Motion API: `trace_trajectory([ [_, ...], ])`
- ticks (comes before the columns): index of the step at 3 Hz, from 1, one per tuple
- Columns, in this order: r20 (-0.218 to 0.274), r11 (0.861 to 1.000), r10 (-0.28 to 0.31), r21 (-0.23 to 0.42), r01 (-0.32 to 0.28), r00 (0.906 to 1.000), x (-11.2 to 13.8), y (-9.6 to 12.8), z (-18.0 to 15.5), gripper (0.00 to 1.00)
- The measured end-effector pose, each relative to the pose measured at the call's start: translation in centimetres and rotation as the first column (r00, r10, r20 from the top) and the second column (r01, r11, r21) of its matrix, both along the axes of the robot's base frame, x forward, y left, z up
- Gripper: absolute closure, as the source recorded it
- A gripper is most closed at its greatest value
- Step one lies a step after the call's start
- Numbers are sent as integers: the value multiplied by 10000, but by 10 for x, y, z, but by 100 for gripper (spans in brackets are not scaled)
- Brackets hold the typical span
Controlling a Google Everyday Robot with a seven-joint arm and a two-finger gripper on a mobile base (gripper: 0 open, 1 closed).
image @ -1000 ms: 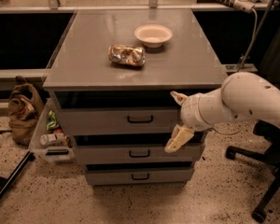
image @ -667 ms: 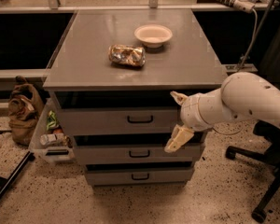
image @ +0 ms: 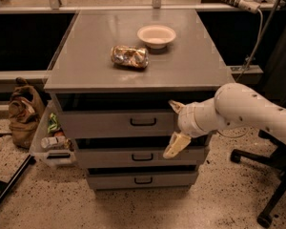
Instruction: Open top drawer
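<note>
Hovering right of centre, white pincer [image: 174, 126], fingers spread one above the other; wide grey metal top drawer [image: 100, 124], its horizontal black loop handle [image: 143, 122] just left of it.

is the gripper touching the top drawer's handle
Apart. The camera view shows grey front between the top drawer's handle and the gripper to its right, fingers open.
</note>
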State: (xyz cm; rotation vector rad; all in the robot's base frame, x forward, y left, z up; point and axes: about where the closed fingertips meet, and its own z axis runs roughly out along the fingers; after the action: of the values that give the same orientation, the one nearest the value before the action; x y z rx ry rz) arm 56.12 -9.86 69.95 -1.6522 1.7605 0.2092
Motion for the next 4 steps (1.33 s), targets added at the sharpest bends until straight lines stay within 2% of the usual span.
trace_trajectory([
  [2,70,9990,425,104,-426,9991,23,18,-22,0],
  [3,-298,9975,706,-63,-708,9971,26,25,-31,0],
  [4,-1107,9913,1260,-230,-1293,9858,23,31,-40,0],
])
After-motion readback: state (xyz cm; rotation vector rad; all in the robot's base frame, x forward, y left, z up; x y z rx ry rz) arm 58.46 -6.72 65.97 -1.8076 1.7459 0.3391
